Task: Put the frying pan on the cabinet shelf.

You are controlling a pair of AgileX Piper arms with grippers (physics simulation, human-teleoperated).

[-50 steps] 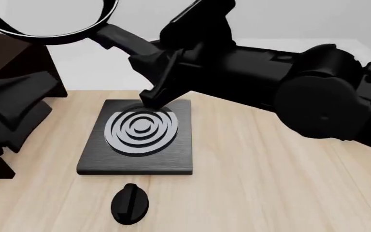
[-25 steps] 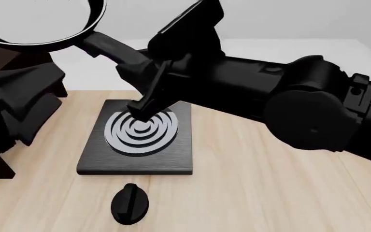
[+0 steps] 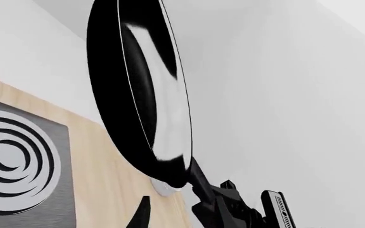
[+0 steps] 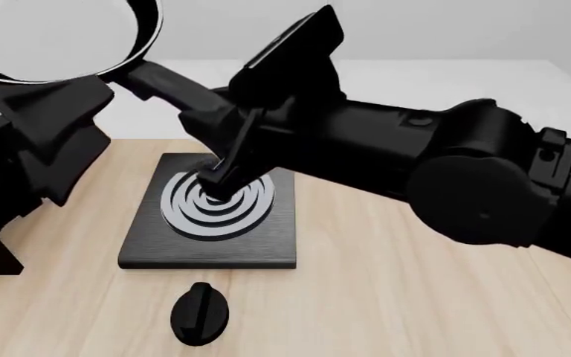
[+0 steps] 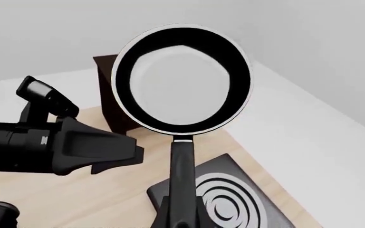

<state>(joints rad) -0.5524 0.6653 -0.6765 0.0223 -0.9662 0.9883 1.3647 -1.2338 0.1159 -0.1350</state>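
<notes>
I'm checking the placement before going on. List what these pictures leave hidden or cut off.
- Cabinet shelf: mostly behind the frying pan in the right wrist view, behind the left arm in front view.
- Left gripper: all but the fingertips cut off in the left wrist view.
- Pan rim: cut by the front view's top edge.

The frying pan (image 4: 47, 37) runs off the front view's top; the cabinet shelf (image 5: 116, 102) sits mostly hidden.

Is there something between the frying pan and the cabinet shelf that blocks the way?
Possibly the left arm. The right gripper holds the frying pan by its handle, high above the table. The dark cabinet lies behind and below the pan, and the left arm sits beside it on the near side. Nothing else is between them.
</notes>
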